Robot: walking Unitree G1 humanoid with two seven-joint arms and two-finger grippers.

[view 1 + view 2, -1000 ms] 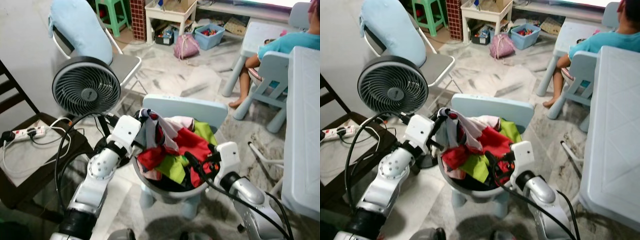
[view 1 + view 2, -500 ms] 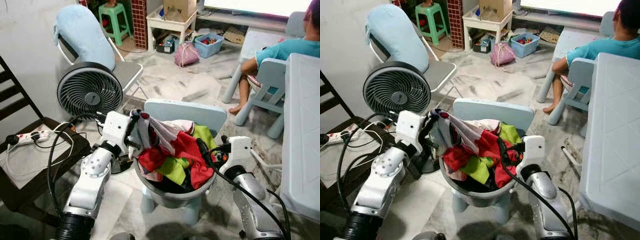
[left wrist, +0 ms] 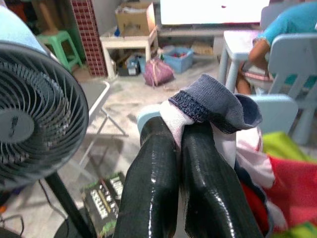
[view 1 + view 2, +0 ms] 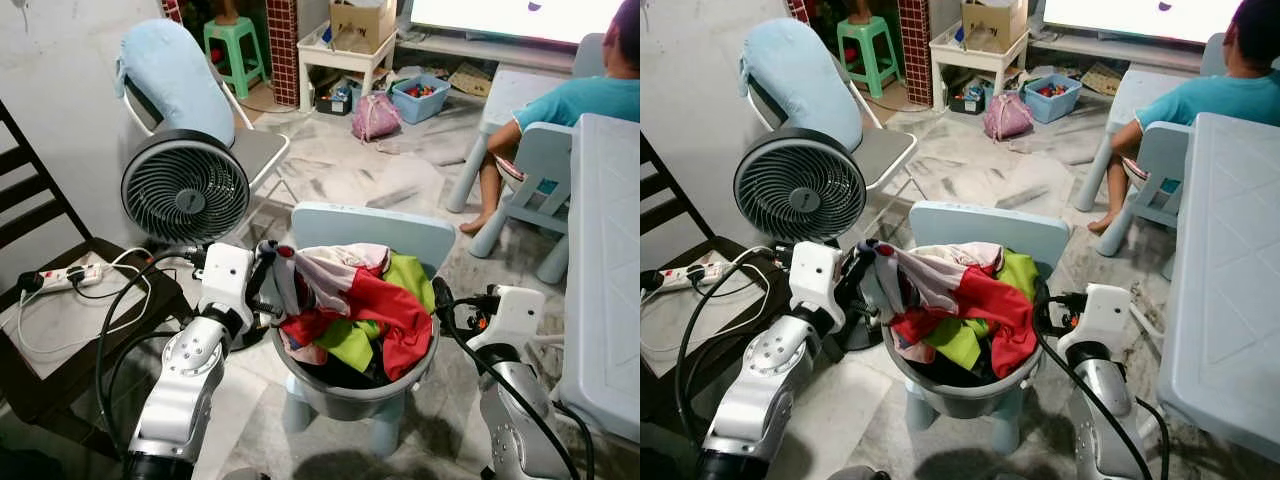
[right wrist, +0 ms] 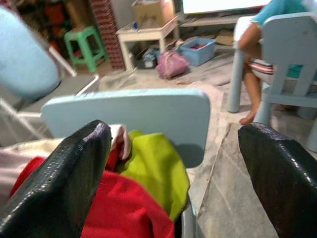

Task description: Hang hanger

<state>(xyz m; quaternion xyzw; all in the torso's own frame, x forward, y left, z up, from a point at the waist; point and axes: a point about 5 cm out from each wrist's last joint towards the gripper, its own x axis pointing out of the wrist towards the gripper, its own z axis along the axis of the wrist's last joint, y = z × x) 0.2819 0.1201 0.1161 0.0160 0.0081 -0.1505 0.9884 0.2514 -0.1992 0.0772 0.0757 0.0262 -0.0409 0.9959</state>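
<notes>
Head views: left gripper [image 4: 268, 285] is pinching a grey-and-white garment [image 4: 305, 272] at the near-left rim of the grey basket [image 4: 940, 385], which is sitting on a pale blue chair [image 4: 370, 222]; right gripper [image 4: 1045, 312] is hanging w/ fingers spread wide just beside the right rim, holding nothing. A fan [image 4: 186, 190] is standing behind the left arm. Left wrist view: both fingers [image 3: 151, 188] are pressing together on a fold of the garment, hem showing just past the tips. Right wrist view: fingers [image 5: 59, 183] are gaping wide, red cloth [image 5: 124, 213] and green cloth [image 5: 153, 171] lying below them. No hanger can be made out; presumably it's buried in the pile. Recommended: lift slowly, keep the pinch firm, steady the basket w/ the free gripper.
</notes>
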